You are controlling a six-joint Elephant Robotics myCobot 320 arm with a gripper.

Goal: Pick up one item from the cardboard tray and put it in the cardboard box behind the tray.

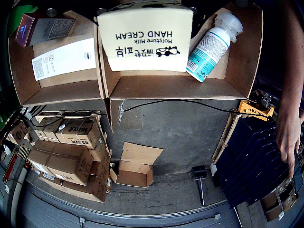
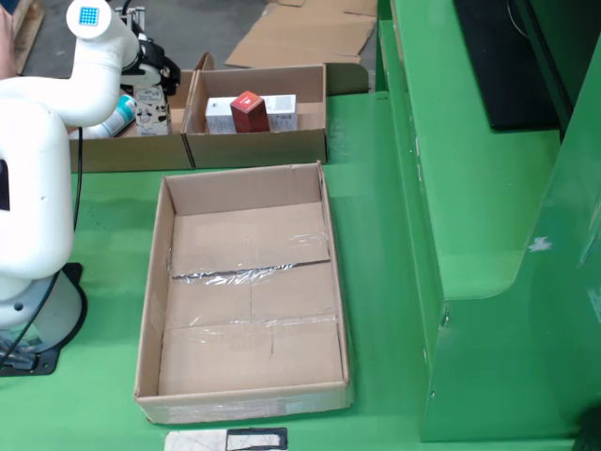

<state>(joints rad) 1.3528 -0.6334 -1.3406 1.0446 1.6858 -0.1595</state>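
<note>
- The hand cream box point(image 1: 145, 40) fills the middle of the gripper-mounted view, upside down, above a cardboard compartment point(image 1: 175, 88); judging by how close it sits, it may be carried, but the gripper itself is out of frame, so its state cannot be told.
- Beside the hand cream box in that view lies a spray bottle point(image 1: 213, 45); the neighbouring compartment holds a white carton point(image 1: 64, 58) and a small dark carton point(image 1: 29, 28).
- In the fixed view the large cardboard tray point(image 2: 150, 319) lies empty, nearer the camera than the compartments.
- To do this well: lower squarely into the compartment, clear of the bottle, before releasing.
- The white arm point(image 2: 38, 160) reaches over the far compartments, wrist bent downward.
</note>
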